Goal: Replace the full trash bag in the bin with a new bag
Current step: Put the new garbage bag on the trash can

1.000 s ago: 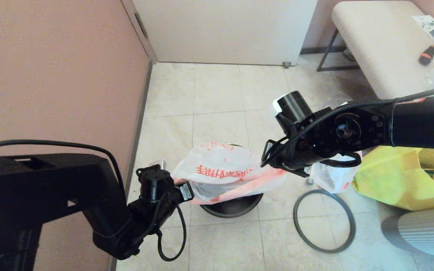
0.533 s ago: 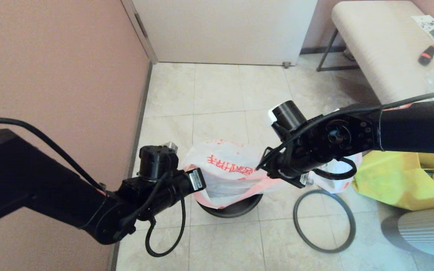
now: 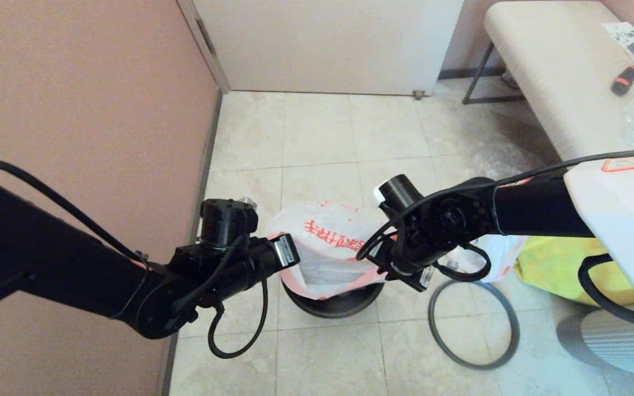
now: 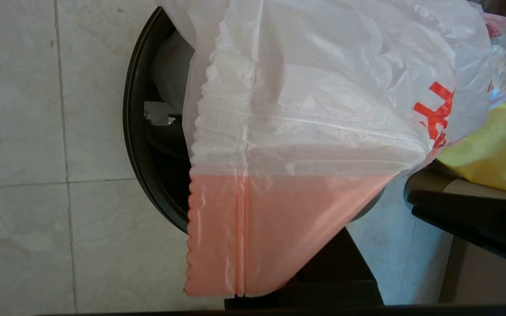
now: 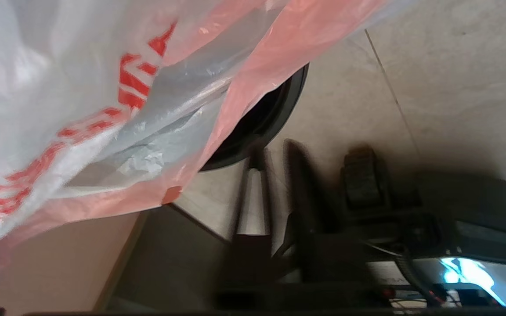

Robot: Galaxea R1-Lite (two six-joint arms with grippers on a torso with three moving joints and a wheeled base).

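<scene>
1. Your left claw (image 3: 289, 254) is clenched on the new bag (image 3: 331, 250), over the bin (image 3: 339, 301).
2. I cannot tell if your right claw (image 3: 386, 263) grips it.
3. Next, push the bag down inside.

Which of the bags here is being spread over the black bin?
The new bag, white with red characters and pink edges, stretched between the two grippers. The full trash bag and yellow tote sit on the floor.

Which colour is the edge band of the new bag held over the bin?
Pink-red, below translucent white plastic. The new bag shows it best in the left wrist view.
</scene>
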